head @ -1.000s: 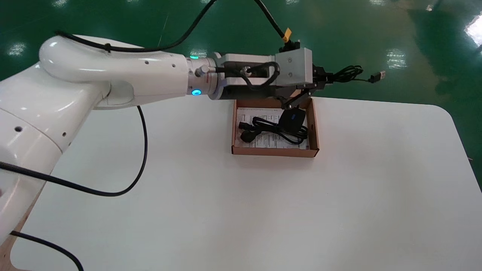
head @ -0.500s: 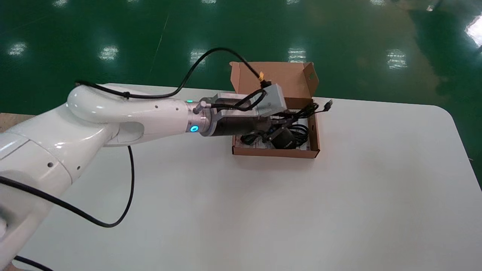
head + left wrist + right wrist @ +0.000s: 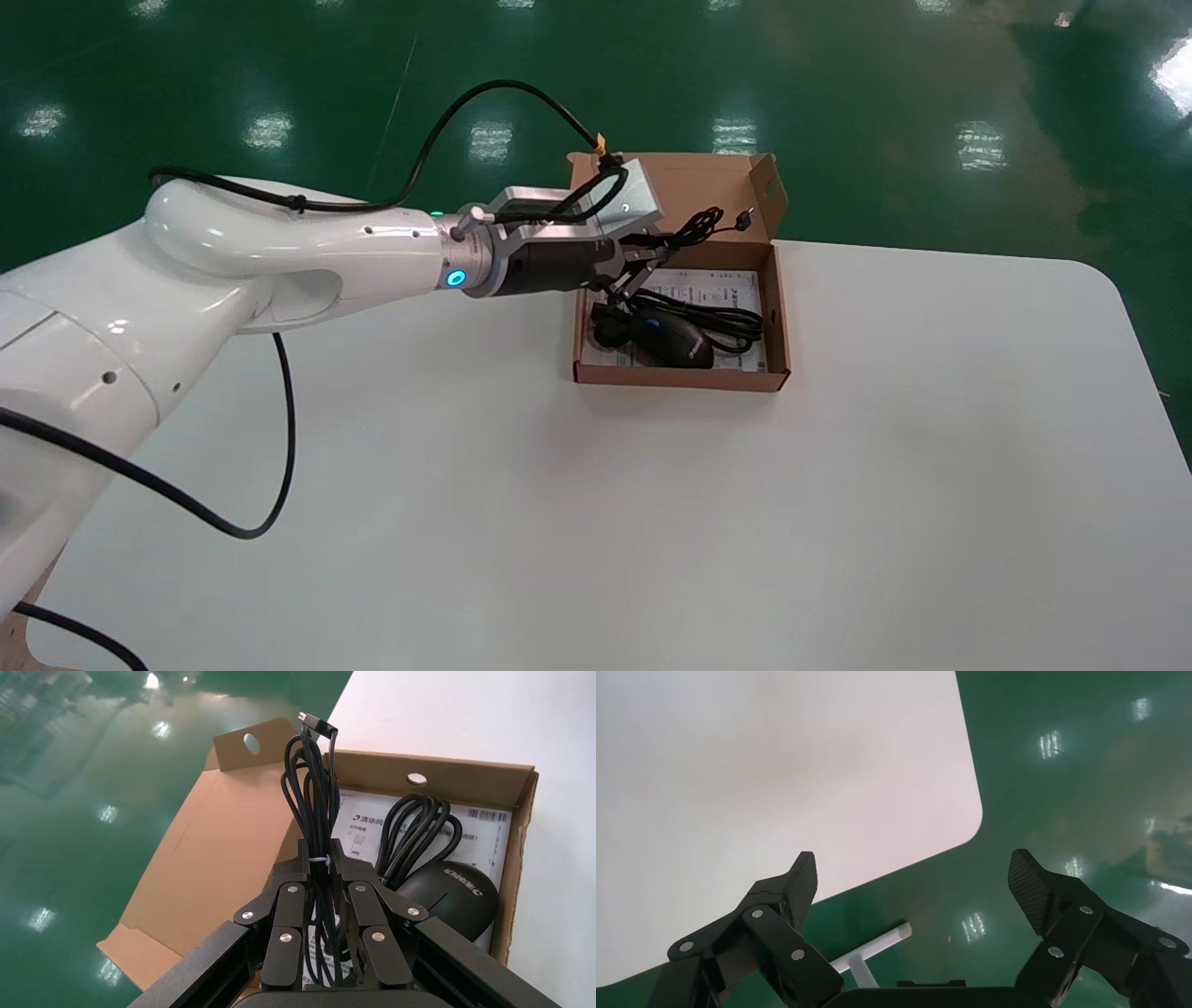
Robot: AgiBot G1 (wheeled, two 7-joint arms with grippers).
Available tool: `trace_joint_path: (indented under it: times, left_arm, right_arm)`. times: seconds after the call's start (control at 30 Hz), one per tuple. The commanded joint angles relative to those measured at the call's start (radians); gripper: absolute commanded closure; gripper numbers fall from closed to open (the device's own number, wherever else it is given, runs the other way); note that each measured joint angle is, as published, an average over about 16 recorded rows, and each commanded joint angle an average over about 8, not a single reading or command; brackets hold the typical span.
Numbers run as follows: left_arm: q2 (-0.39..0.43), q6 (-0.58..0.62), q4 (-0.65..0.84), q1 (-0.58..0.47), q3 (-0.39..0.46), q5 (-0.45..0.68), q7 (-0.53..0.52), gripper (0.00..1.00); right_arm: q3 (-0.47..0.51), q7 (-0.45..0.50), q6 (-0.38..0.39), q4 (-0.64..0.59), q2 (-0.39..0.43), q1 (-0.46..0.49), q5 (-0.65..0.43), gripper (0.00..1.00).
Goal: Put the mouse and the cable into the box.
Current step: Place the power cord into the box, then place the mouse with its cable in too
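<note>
Left wrist view: your left gripper (image 3: pixel 323 874) clamps cable bundle (image 3: pixel 313 790) above box (image 3: pixel 211 853), for drop beside mouse (image 3: pixel 450 896); right gripper (image 3: pixel 914 871) idle, wide.

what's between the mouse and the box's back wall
In the head view, a coiled black cable and a printed sheet; the left gripper holds a bundled cord above.
</note>
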Motion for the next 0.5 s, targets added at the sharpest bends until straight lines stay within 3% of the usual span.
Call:
trace_joint_path:
  times: [0.03,0.5]
  left_arm:
    - [0.0,-0.013,-0.004,-0.002,0.012,-0.002,-0.005,0.0]
    - [-0.019,0.001,-0.028,0.012,-0.005,-0.01,-0.018,0.0]
  right_arm:
    - [-0.002,0.005,-0.003,-0.002,-0.004,-0.002,-0.001,0.0]
    - [0.016,0.027,0.0,0.031,-0.006,-0.043,0.035,0.0]
